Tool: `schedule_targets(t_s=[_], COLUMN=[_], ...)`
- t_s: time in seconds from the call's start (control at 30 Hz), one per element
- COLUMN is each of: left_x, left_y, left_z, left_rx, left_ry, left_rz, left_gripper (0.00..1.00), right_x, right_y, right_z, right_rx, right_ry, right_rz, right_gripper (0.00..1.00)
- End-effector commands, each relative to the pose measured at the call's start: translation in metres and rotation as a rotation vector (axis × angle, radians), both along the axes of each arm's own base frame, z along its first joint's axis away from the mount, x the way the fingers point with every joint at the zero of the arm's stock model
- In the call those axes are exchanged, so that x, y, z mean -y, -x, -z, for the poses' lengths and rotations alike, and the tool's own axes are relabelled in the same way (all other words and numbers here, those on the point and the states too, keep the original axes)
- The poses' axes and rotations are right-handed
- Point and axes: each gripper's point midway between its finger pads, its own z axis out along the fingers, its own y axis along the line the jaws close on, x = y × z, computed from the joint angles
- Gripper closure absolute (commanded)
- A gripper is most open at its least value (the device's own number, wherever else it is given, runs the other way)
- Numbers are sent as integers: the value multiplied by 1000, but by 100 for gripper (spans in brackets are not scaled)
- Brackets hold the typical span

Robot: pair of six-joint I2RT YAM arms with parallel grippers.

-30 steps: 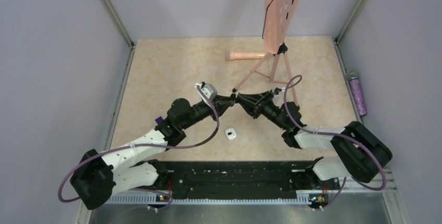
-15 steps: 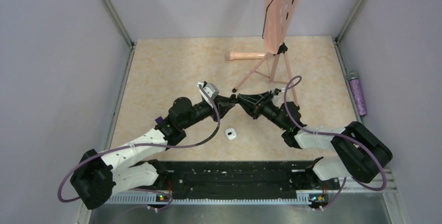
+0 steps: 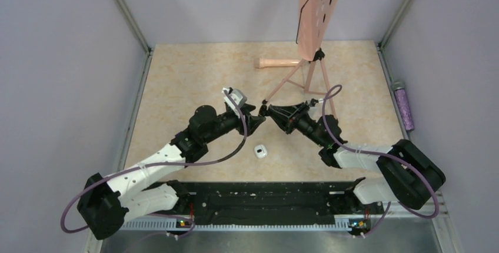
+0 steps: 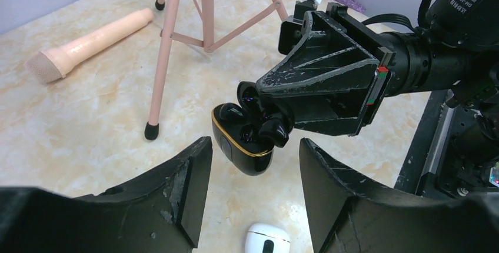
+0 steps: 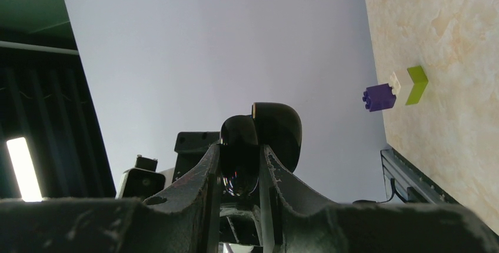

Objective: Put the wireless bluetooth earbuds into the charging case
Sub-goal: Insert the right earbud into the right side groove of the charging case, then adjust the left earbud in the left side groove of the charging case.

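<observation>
My right gripper (image 3: pixel 266 111) is shut on the open black charging case (image 4: pixel 241 147), which has a gold rim, and holds it above the table's middle. In the right wrist view its fingers (image 5: pixel 240 150) clamp one glossy half of the case (image 5: pixel 242 167). A glossy black stub (image 4: pixel 275 132) at the case's mouth looks like an earbud; I cannot tell whether it is seated. A second earbud is not clearly visible. My left gripper (image 3: pixel 258 116) is open and empty, and the case hangs just beyond its fingertips (image 4: pixel 253 147).
A small white pod (image 3: pixel 260 150) lies on the table below the grippers and shows in the left wrist view (image 4: pixel 268 242). A pink tripod (image 3: pixel 300 79) and a pink microphone (image 3: pixel 276 63) stand behind. The right wrist view shows purple (image 5: pixel 379 97) and green (image 5: pixel 416 84) blocks.
My left arm has shifted a little, and its gripper has drawn slightly back from the right gripper. The right gripper still holds the case in about the same place.
</observation>
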Motion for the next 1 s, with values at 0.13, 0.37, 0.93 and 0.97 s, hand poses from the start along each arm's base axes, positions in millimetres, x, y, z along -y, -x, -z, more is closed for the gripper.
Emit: schedule_targets(t_s=[0.13,0.37,0.93,0.97], left_x=[-10,-18,-21,-19], left_y=[-1,-6,13,16], left_z=[-40,-48,-47,-44], left_rx=[45,-50,-238,-239], left_ry=[47,99,85,73], left_rz=[-50,-135,-116,-97], left_gripper=[38,41,22,19], right_x=[5,5,2,2], right_y=[1,2,14,14], right_z=[-26,-28,-32,-32], right_rx=[85,104,219,218], right_ry=[-43,-30,98,98], right_rz=[13,12,-22,-22], right_gripper=[100,100,100,100])
